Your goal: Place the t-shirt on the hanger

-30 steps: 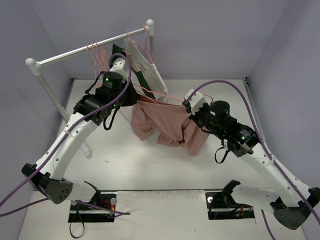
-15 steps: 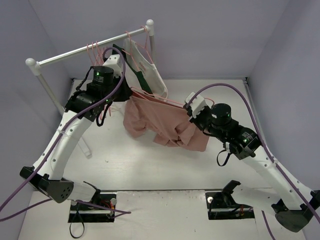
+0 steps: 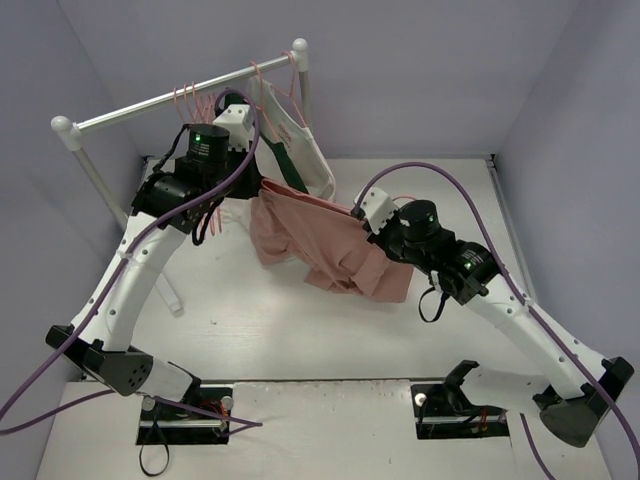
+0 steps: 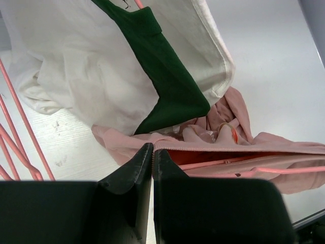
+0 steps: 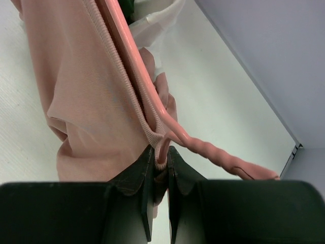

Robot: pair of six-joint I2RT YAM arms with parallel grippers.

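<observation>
From above, the soft salmon-pink fabric t-shirt (image 3: pixel 320 255) sags between my left gripper (image 3: pixel 258 180) and right gripper (image 3: pixel 362 216), with the thin pink wire hanger (image 3: pixel 310 197) running along its top edge.

Left wrist: my jaws are pinched tight on the hem.

Right wrist: my jaws nip the ribbed edge beside the wire.

It looks light, limp and likely to slide off wire, so seams are the best hold.
</observation>
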